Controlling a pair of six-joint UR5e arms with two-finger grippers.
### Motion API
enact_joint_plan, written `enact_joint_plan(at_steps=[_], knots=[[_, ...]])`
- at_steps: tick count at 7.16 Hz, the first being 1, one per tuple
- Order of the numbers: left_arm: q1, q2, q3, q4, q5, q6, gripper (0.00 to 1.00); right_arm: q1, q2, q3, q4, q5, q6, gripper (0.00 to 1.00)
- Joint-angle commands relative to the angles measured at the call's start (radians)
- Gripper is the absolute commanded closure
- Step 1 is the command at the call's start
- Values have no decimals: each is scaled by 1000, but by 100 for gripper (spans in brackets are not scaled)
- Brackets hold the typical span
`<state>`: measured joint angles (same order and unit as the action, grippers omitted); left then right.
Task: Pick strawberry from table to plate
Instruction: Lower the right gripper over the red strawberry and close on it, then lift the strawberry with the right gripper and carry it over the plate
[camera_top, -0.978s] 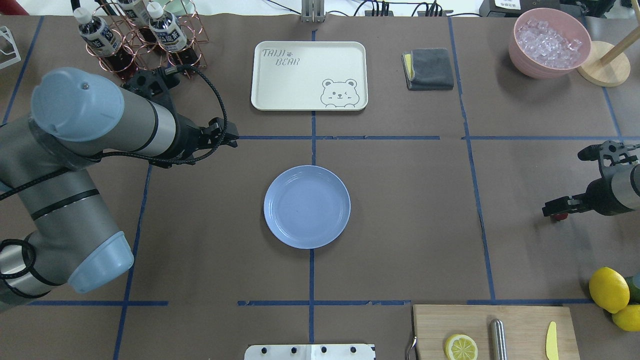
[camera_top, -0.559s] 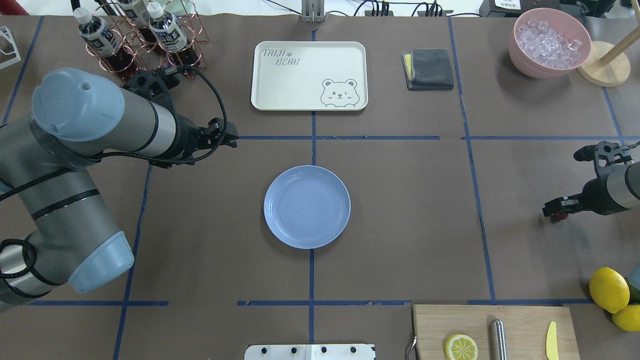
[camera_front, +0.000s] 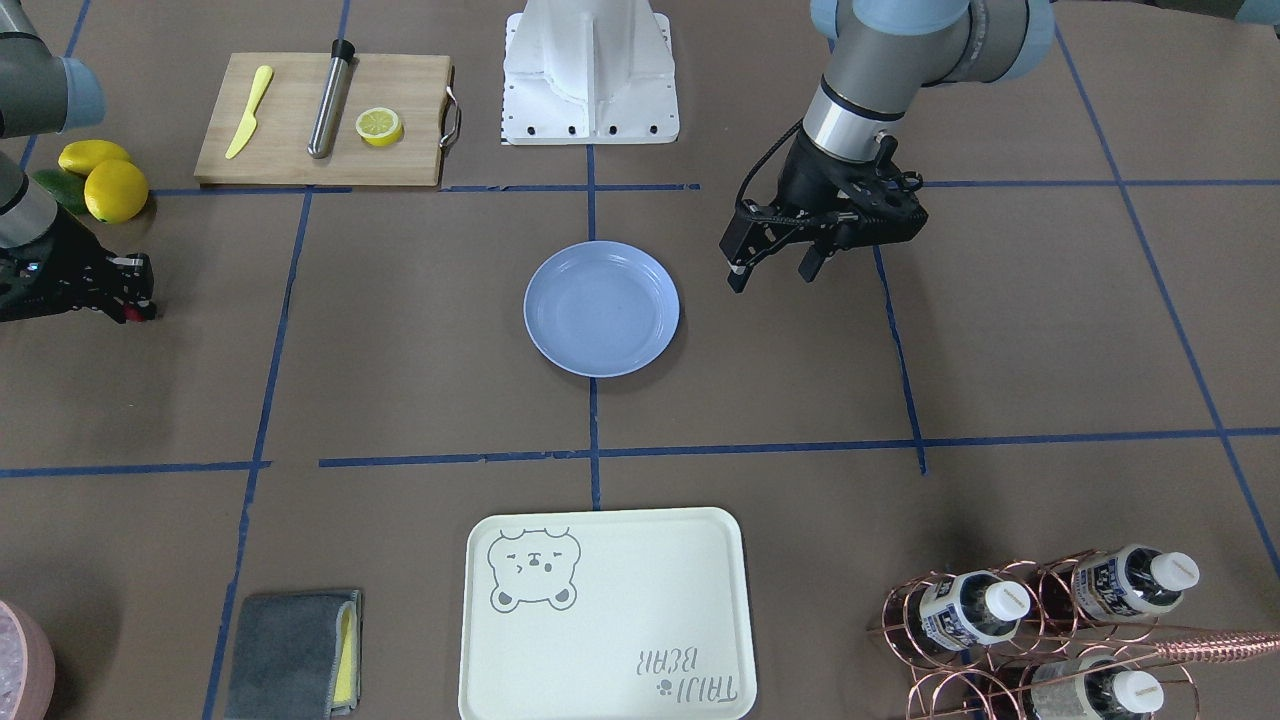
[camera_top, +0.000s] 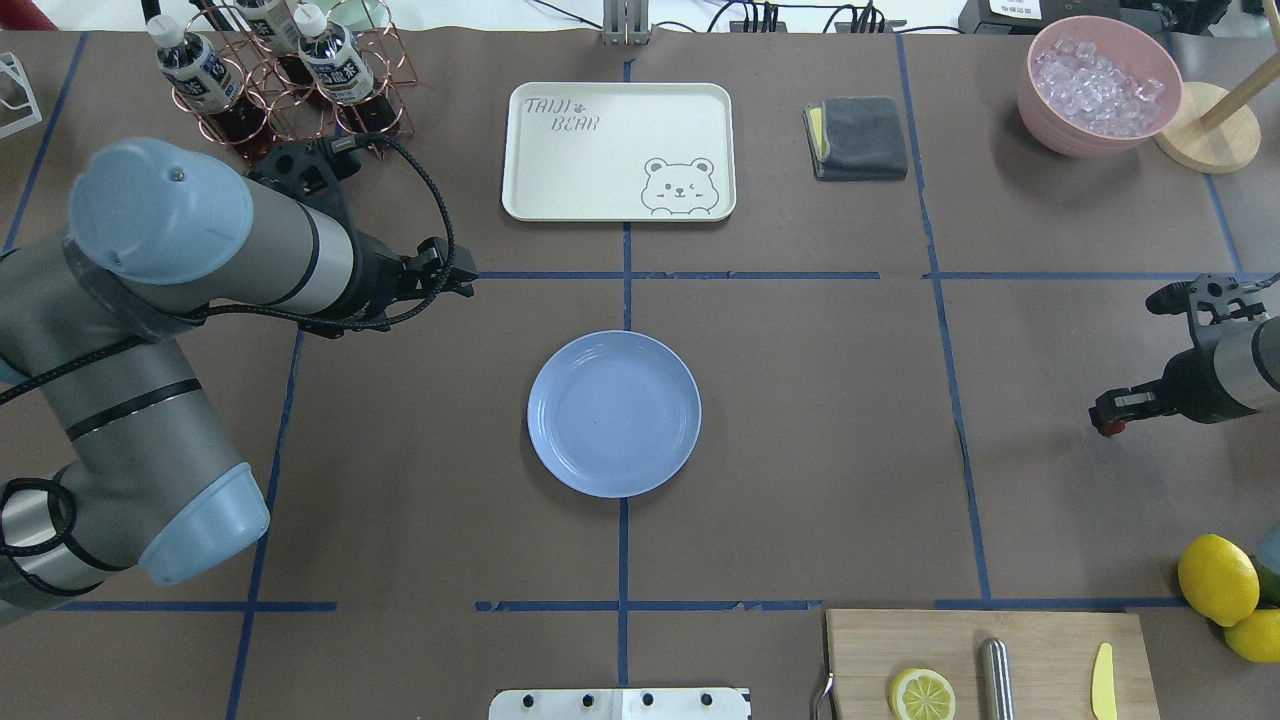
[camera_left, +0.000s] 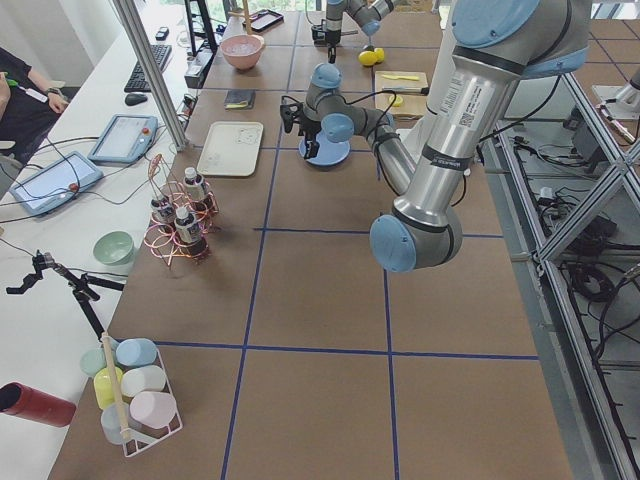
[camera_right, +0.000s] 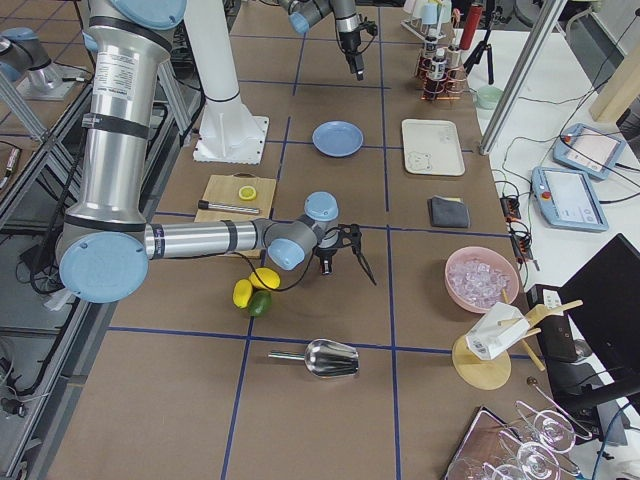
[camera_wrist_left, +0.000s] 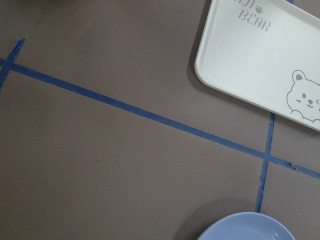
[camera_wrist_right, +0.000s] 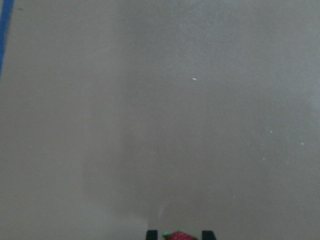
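A small red strawberry (camera_top: 1103, 429) sits between the fingertips of my right gripper (camera_top: 1100, 415), which is shut on it near the table's right edge, far right of the plate. In the right wrist view the strawberry (camera_wrist_right: 179, 235) shows at the bottom edge between two dark fingertips (camera_wrist_right: 151, 234), with bare brown table (camera_wrist_right: 160, 110) beyond. From the front, the same gripper (camera_front: 135, 300) is at the left edge. The light-blue plate (camera_top: 613, 413) lies empty at the table's centre. My left gripper (camera_front: 770, 272) hangs open and empty, up and left of the plate in the overhead view.
A cream bear tray (camera_top: 618, 150) lies behind the plate. A cutting board (camera_top: 990, 660) with a lemon half, a metal rod and a yellow knife is at the front right, beside whole lemons (camera_top: 1217, 578). A bottle rack (camera_top: 280, 75), grey cloth (camera_top: 856, 137) and pink ice bowl (camera_top: 1098, 85) line the back.
My right gripper has shifted slightly, and has closed on the strawberry between the fingertips. The left arm and the plate have stayed put.
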<state>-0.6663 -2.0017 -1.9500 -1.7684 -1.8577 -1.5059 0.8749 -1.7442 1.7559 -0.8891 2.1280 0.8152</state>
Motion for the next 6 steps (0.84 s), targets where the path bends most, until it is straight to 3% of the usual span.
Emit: enact_joint_plan(at_steps=[1,2,4,6], knots=[[-7,23,-12,13,-3,18,0,45,65,159,-183,71,13,100],[-36,21,-17,56,-3,118,0,47,180,201,-350,82,21,100],[-88,49,-15,78,-5,263,0,-17,451,194,-589,78,138,100],[-151,90,-14,113,-44,477,0,-147,698,98,-704,25,256,100]])
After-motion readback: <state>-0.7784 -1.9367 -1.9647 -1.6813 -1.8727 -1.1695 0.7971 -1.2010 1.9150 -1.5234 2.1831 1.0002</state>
